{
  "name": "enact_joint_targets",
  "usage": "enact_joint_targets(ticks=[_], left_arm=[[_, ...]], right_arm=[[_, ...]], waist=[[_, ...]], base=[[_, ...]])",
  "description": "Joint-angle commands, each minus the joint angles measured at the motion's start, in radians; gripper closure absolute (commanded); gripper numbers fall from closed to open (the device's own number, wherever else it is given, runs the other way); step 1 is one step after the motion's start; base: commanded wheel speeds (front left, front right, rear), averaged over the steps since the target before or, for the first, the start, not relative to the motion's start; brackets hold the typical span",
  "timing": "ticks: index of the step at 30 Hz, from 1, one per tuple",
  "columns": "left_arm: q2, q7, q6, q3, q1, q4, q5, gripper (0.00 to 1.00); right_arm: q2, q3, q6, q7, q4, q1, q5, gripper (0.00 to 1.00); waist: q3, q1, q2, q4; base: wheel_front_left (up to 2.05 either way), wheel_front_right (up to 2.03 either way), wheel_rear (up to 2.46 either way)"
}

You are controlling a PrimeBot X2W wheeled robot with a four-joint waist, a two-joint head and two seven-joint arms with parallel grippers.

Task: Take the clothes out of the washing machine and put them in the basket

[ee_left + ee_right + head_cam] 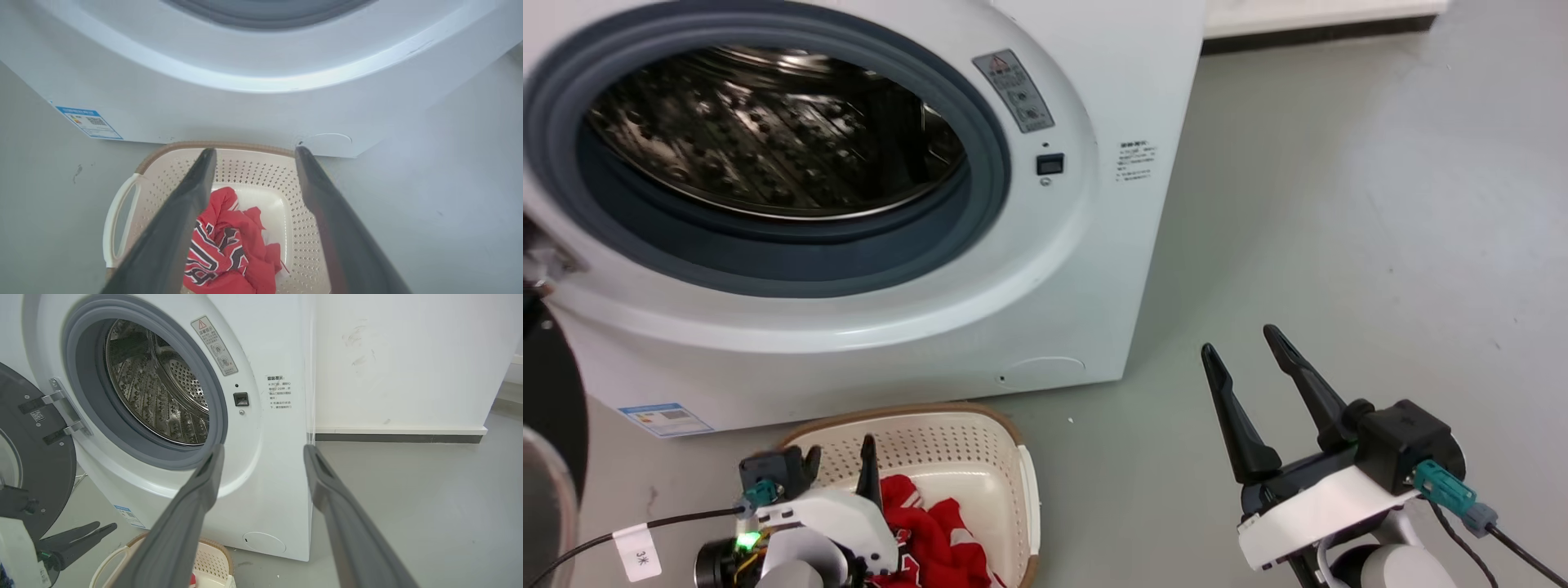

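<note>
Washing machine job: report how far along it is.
Done: red clothes lie in the basket, and the visible part of the washing machine drum looks empty. In hand: nothing; the left claw hangs open over the basket, and the right claw is open over the floor. Left: check the drum's front bottom, hidden behind the grey rim, for any stray garment.

The head camera looks steeply down from above at the washing machine front, the basket near its bottom edge, bare floor to the right. The left wrist camera hangs close over the basket, facing the washing machine's lower panel. The right wrist camera sits farther right, looking almost level and leftward into the drum. All three share the basket, the blue label and the round cap.
</note>
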Motion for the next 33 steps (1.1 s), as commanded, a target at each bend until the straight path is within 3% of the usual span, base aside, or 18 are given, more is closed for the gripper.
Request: enact_joint_targets(ticks=[1,12,20,33], left_arm=[[0.0,-0.002,0.0,0.006,0.018,-0.037,0.015,0.0],[0.002,-0.002,0.029,0.082,0.156,-0.502,0.146,0.0],[0.023,-0.002,0.05,0.071,0.246,-0.771,0.229,0.0],[0.045,0.098,0.072,0.033,0.382,-0.921,0.253,0.0]], right_arm=[[0.001,-0.005,-0.001,0.005,-0.001,0.016,-0.009,0.0],[0.001,-0.055,-0.001,0.03,-0.023,0.07,-0.027,0.0],[0.001,-0.097,-0.001,0.049,-0.037,0.122,-0.06,0.0],[0.001,-0.143,-0.001,0.064,-0.054,0.175,-0.083,0.0]], waist=[[-0.039,0.0002,-0.0001,0.035],[-0.124,0.0002,-0.0001,0.089],[-0.178,0.0002,-0.0001,0.12],[-0.24,0.0002,-0.0001,0.127]], base=[[0.0,0.0,0.0],[0.0,0.0,0.0],[0.0,0.0,0.0],[0.0,0.0,0.0]])
